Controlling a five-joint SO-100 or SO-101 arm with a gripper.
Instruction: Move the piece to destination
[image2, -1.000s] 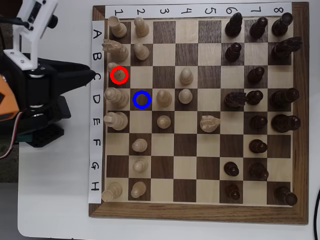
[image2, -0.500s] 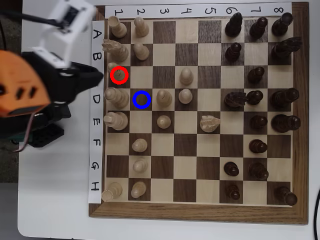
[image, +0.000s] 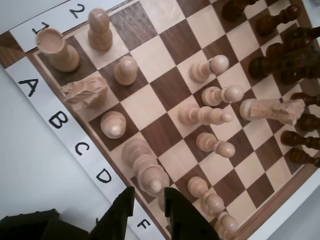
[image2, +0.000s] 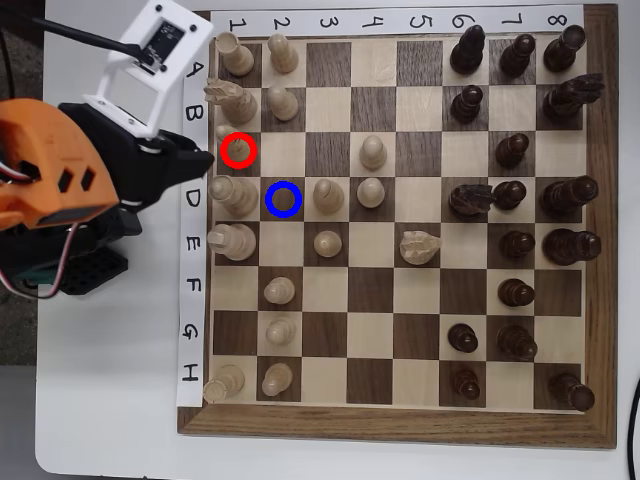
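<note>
White tabletop surrounds a wooden chessboard (image2: 400, 425) with paper strips of letters down its left side and numbers along its top in the overhead view. At the board's left edge the black gripper (image2: 200, 160) reaches in from an orange and black arm (image2: 60, 185); from above its tips merge into one dark shape beside row C and D, so the gap between them cannot be read there. In the wrist view the gripper (image: 150, 200) enters from the bottom edge with its two dark fingers a narrow way apart and nothing between them; only their upper parts show, the rest cut off by the frame.

Just beyond the tips in the overhead view sits the piece (image2: 232, 143), inside the red ring (image2: 238, 150) on C1, partly overdrawn by the ring. In the wrist view the piece (image: 113, 124) stands upright on its dark square next to the letter C, clear of the fingers. A tall light piece (image: 145, 170) stands between it and the gripper. The destination (image2: 285, 199), a dark square ringed in blue at D2, holds no piece. Dark pieces (image: 290, 50) at the far right of the wrist view crowd together and are hard to separate.
</note>
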